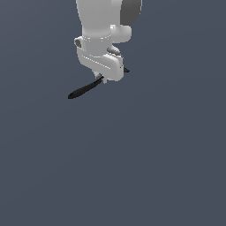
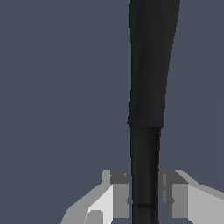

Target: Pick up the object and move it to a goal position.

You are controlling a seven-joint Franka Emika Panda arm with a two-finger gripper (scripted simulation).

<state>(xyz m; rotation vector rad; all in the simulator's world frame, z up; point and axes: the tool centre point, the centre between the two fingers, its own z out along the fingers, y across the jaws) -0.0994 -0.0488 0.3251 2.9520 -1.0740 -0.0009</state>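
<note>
The black spatula (image 1: 81, 91) lies slanted under the white arm. Its long handle sticks out toward the exterior view's left, and a small black tip shows on the other side of the hand. My gripper (image 1: 100, 79) sits over the middle of the spatula, and most of its fingers are hidden by the hand. In the wrist view the spatula (image 2: 151, 65) runs straight between the two grey fingers (image 2: 119, 194). Both pads rest against its narrow part, so the gripper (image 2: 144, 197) is shut on it. I cannot tell whether it is off the surface.
A plain dark grey-blue surface (image 1: 132, 167) fills both views. No other object, container or edge shows. No goal marker is visible.
</note>
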